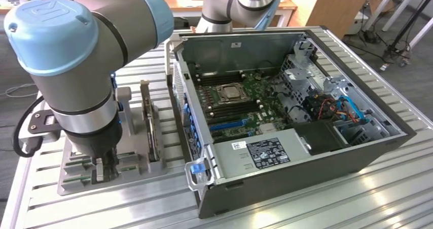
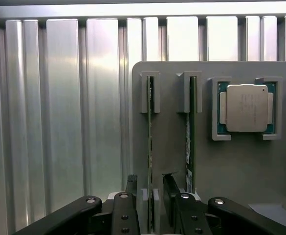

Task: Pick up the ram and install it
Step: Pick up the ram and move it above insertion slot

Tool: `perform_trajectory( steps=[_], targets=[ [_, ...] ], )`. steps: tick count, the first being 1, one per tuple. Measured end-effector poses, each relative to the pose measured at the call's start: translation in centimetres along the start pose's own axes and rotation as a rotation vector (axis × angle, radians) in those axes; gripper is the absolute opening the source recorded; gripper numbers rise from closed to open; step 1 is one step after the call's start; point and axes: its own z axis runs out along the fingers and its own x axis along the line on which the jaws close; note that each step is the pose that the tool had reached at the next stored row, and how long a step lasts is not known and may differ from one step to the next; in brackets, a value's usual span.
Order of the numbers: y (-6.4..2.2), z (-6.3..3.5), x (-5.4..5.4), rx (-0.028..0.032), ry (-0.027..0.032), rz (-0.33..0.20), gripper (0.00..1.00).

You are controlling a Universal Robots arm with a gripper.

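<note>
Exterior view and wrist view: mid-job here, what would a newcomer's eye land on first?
The open dark-grey computer case lies on its side at the exterior view's right, green motherboard exposed. At that view's left the grey robot arm with light-blue caps reaches down over a grey holder plate. In the wrist view the open gripper straddles a thin green ram stick standing on edge, a second stick and a square silver processor chip beside it.
</note>
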Motion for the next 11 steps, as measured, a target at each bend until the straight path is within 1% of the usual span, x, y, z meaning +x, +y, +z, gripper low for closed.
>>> perform_trajectory(
  steps=[6, 11],
  targets=[
    [-0.01, 0.34, 0.0, -0.0011, 0.0001, -0.001, 0.36],
    [-0.01, 0.36, 0.0, -0.0011, 0.0, -0.001, 0.36]
  ],
)
